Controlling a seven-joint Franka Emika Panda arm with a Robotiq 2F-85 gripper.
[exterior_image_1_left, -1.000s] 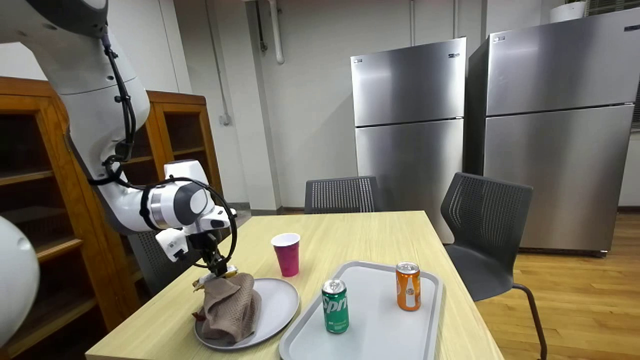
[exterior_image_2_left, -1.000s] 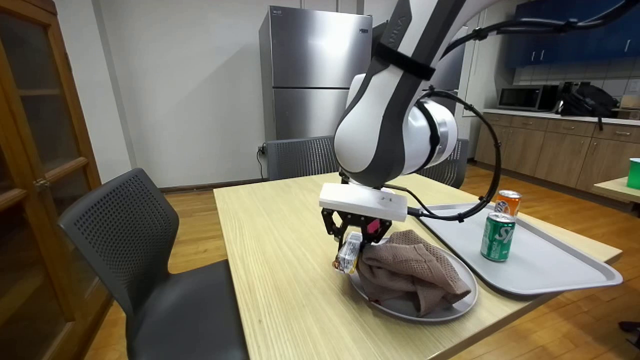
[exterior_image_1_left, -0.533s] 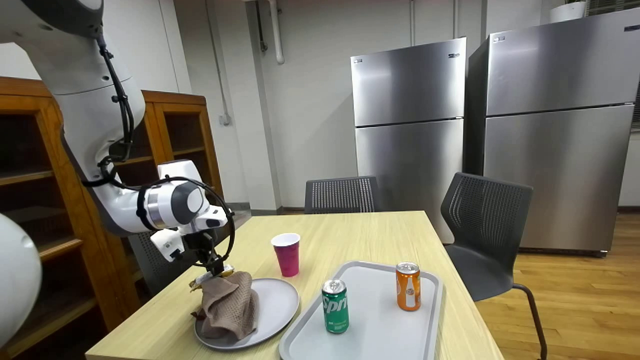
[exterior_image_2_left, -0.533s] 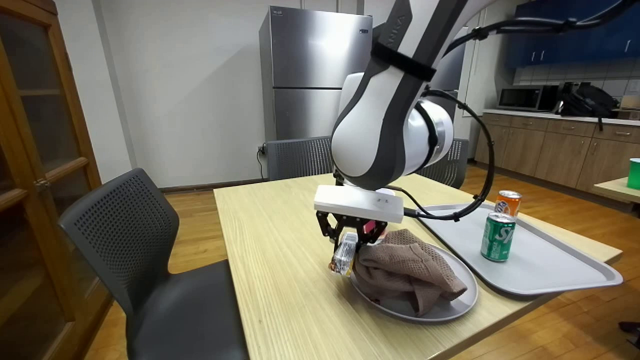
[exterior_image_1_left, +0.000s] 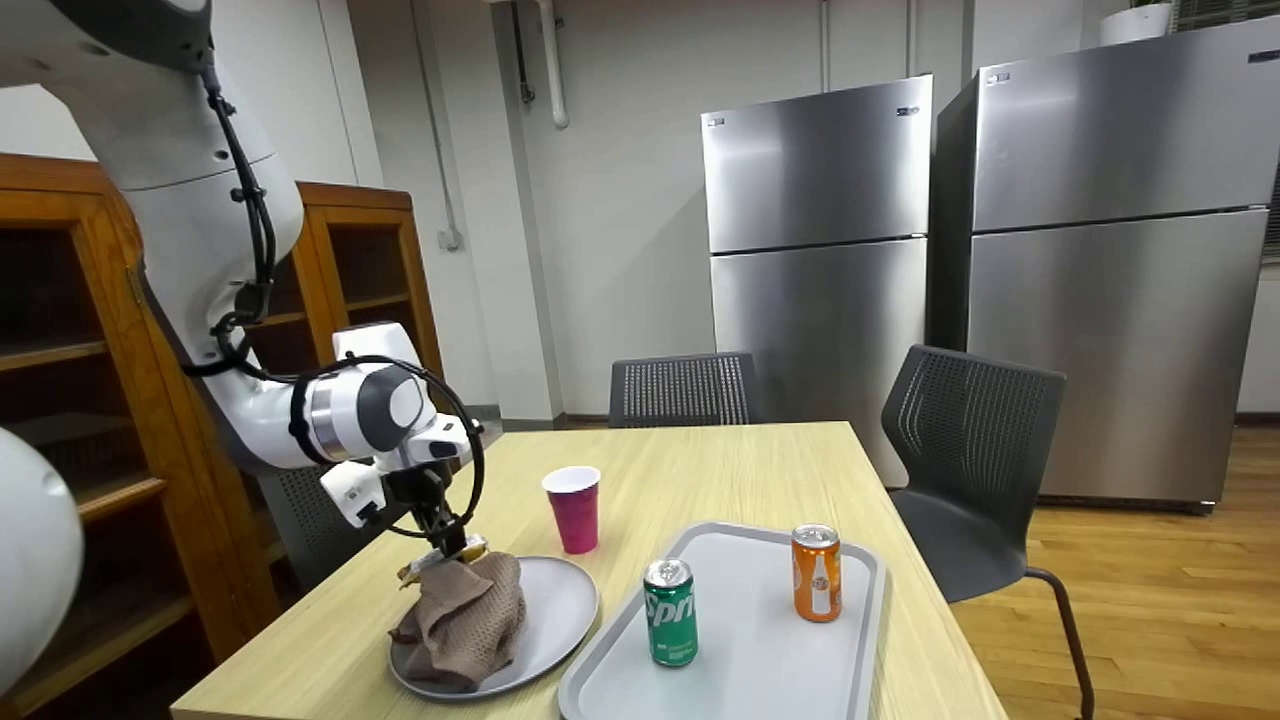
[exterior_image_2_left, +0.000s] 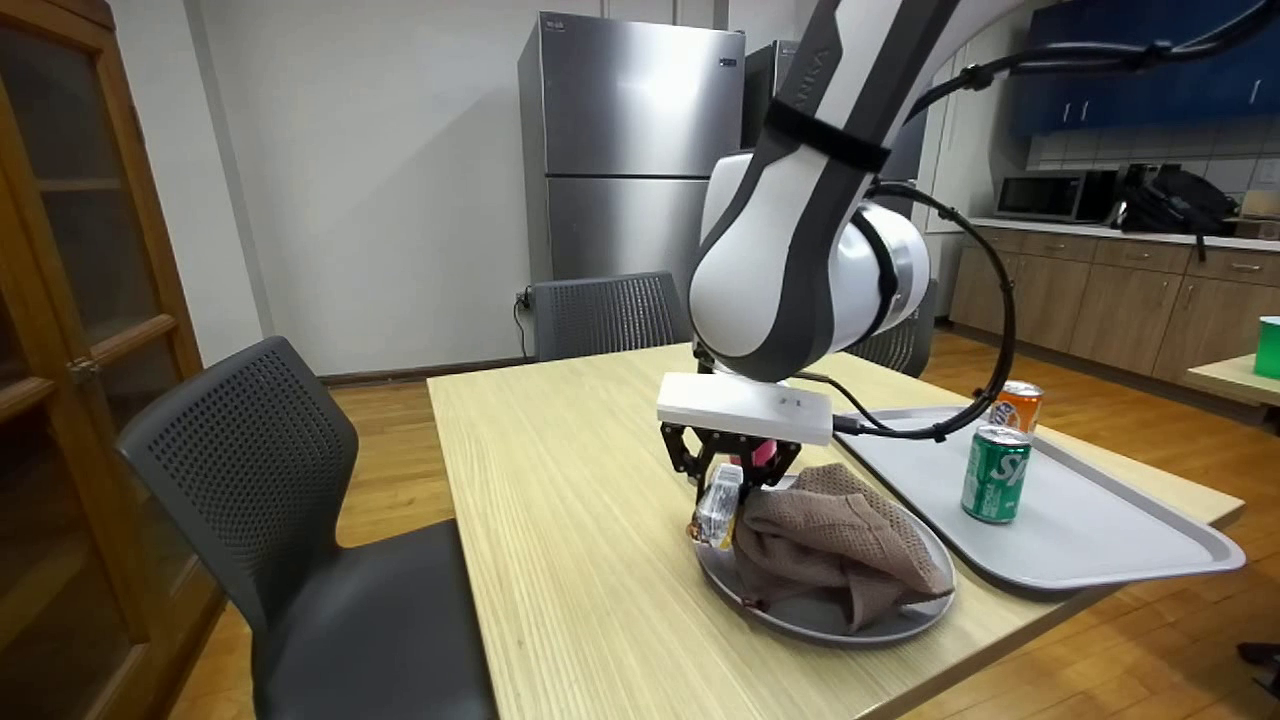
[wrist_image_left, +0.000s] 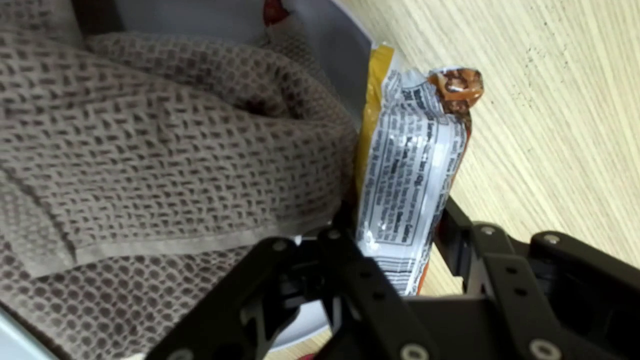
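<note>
End effector (wrist_image_left: 397, 217) is gripping a wrapped snack (wrist_image_left: 415, 150) between its jaws, while a brown cloth (wrist_image_left: 200, 155) is lying just beside them on the plate (wrist_image_left: 342, 55) below, risking being dragged along should a jaw snag its loose weave.

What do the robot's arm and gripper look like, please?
The arm is white and rounded, with dark grey panels, partly visible lettering and a silver ring. Black straps circle it and a black cable loops off it. The gripper is black, with jointed links and silvery screws, under a white box.
</note>
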